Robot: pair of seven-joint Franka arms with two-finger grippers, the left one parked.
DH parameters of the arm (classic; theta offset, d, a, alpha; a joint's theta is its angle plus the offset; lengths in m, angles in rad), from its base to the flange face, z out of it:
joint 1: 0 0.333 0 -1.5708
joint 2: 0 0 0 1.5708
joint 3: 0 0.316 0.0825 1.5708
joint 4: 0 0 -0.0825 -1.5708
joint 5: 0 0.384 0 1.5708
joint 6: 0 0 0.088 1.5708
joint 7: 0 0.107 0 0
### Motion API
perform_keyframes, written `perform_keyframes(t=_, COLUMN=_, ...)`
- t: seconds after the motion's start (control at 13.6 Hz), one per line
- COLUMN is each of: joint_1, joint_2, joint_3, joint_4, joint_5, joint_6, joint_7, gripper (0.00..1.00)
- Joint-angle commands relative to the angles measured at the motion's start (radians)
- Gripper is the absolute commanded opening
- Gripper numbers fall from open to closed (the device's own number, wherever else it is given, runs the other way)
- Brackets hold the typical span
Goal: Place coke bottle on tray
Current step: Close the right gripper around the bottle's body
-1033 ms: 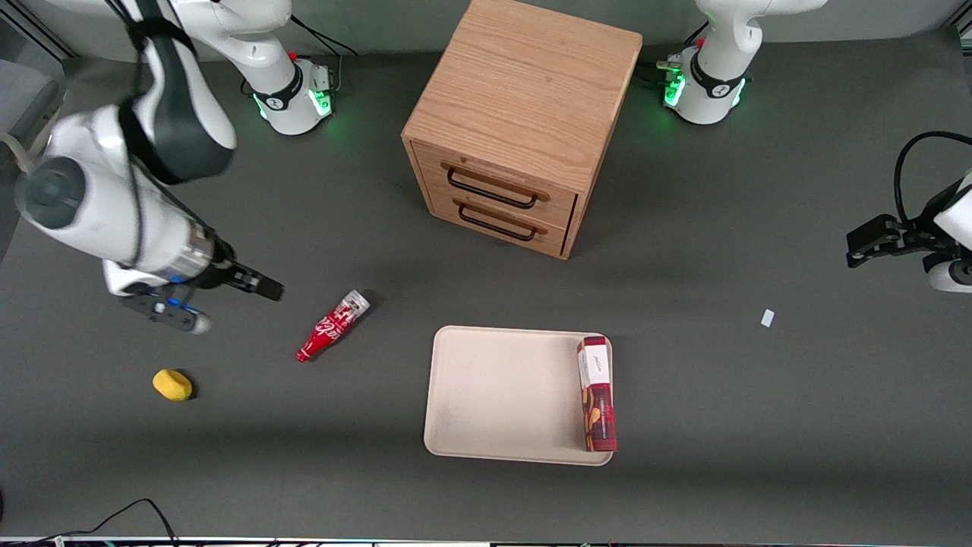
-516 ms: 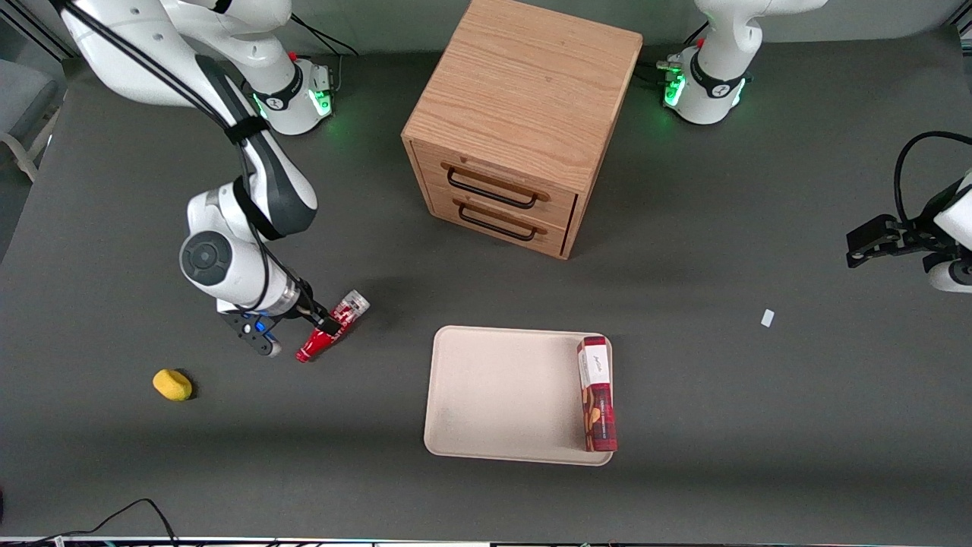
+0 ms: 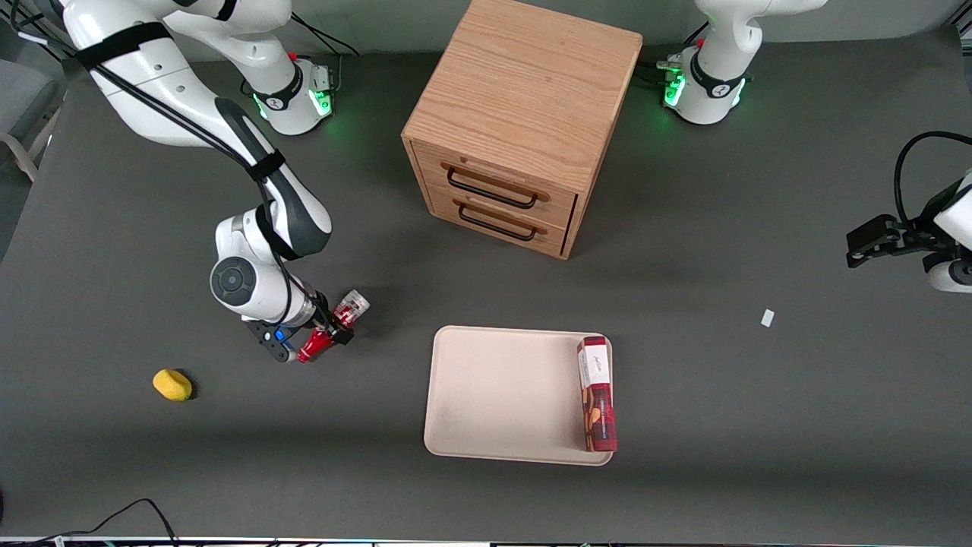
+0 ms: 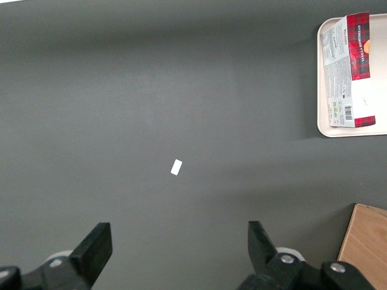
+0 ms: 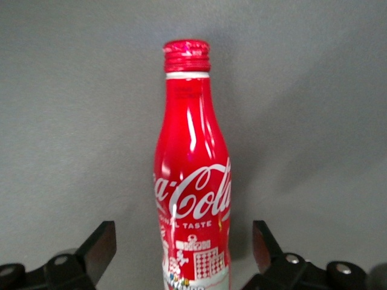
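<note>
1. One gripper (image 3: 328, 334) (image 5: 181, 254), on the right arm, is sitting low over the worktop (image 3: 721, 425) with its fingers (image 5: 100, 248) spread wide, one on each side of the bottle and clear of it; it is gripping nothing.
2. One bottle (image 3: 334, 328) (image 5: 192, 175) is lying on its side on the worktop, toward the working arm's end, red cap nearer the front camera, silvery base pointing toward the cabinet.
3. One tray (image 3: 501, 395) (image 4: 322, 72) is resting flat on the worktop, in front of the cabinet and apart from it, near the bottle but not touching it.
4. One red-and-white box (image 3: 596, 393) (image 4: 346, 72) is lying on the tray along the rim nearest the parked arm's end.
5. One wooden cabinet (image 3: 524, 121), two drawers with dark handles, both shut, is standing farther from the front camera than the tray.
6. One yellow lump (image 3: 172, 384) is lying toward the working arm's end, nearer the front camera than the bottle.
7. One small white scrap (image 3: 767, 318) (image 4: 176, 167) is lying toward the parked arm's end.
</note>
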Motion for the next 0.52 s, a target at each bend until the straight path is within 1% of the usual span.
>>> perform_keyframes(t=0.0, joint_1=0.0, joint_2=0.016, joint_3=-0.002, joint_4=-0.004, joint_5=-0.031, joint_6=0.034, joint_7=0.042, gripper=0.99)
perform_keyframes(t=0.07, joint_1=0.0, joint_2=0.024, joint_3=-0.004, joint_4=-0.004, joint_5=-0.029, joint_6=0.042, joint_7=0.042, gripper=0.98)
perform_keyframes(t=0.37, joint_1=0.0, joint_2=0.047, joint_3=-0.005, joint_4=-0.006, joint_5=-0.031, joint_6=0.067, joint_7=0.042, gripper=0.83)
perform_keyframes(t=0.44, joint_1=0.002, joint_2=0.05, joint_3=-0.005, joint_4=-0.006, joint_5=-0.029, joint_6=0.07, joint_7=0.042, gripper=0.74)
